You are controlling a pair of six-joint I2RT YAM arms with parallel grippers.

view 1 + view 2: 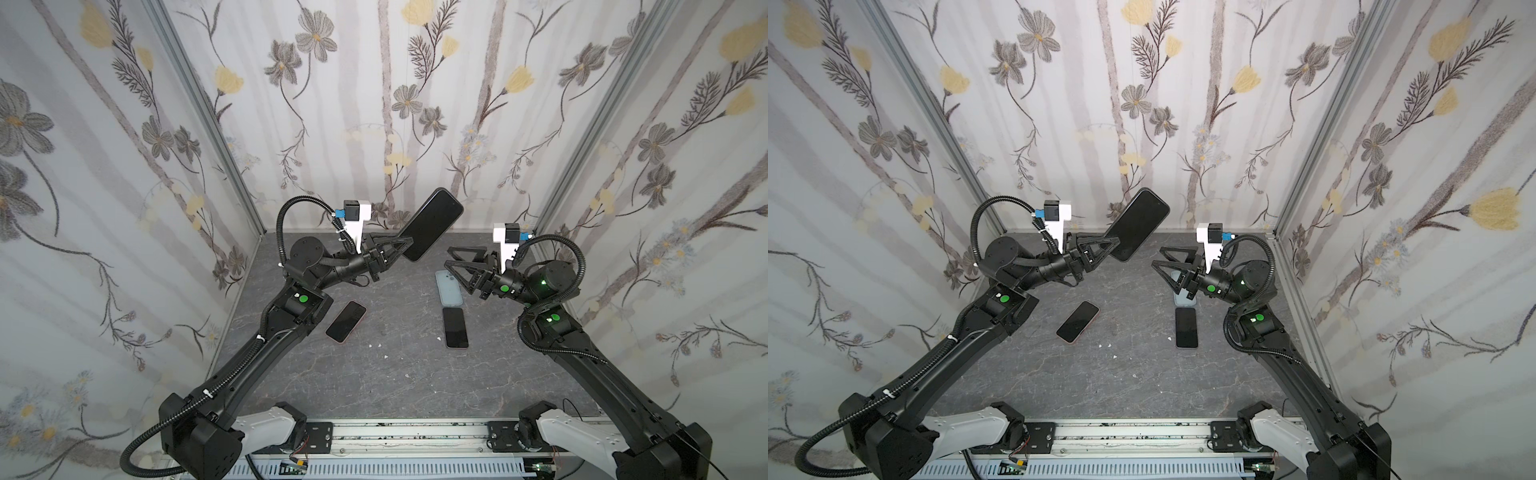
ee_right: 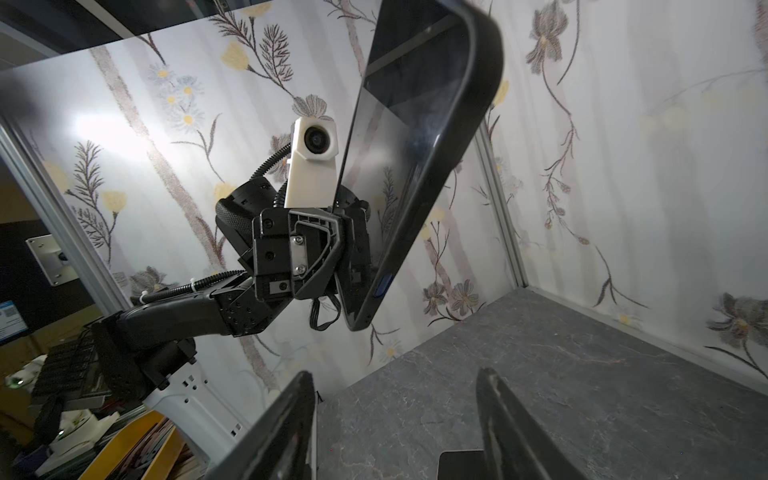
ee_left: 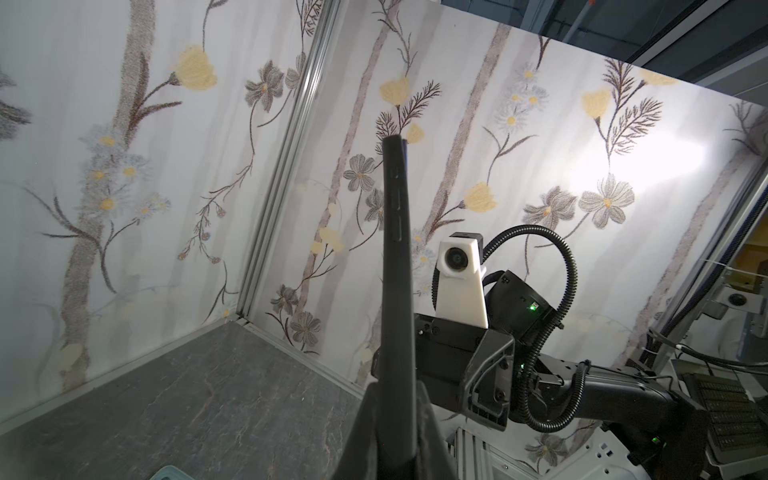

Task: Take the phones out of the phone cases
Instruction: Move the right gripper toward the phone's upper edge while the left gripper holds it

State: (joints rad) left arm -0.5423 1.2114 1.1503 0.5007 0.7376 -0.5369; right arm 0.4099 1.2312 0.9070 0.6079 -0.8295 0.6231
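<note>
A dark phone [image 1: 434,224] [image 1: 1138,224] in a black phone case [image 2: 478,83] is held up in the air, tilted, above the back of the table. My left gripper [image 1: 409,244] [image 1: 1117,244] is shut on its lower end. In the left wrist view the cased phone [image 3: 397,249] runs edge-on out from between the jaws of the left gripper [image 3: 398,386]. My right gripper [image 1: 448,257] [image 1: 1157,256] hangs open to the right of it, apart from it. The right wrist view shows the right gripper [image 2: 395,374] with nothing between its fingers and the screen [image 2: 415,145] ahead.
A pale blue empty case [image 1: 448,286] lies on the table under the right gripper. Just in front of it lies a dark phone [image 1: 456,328] [image 1: 1186,328]. A pink-rimmed phone [image 1: 345,321] [image 1: 1077,322] lies left of centre. Floral walls [image 1: 415,124] enclose three sides.
</note>
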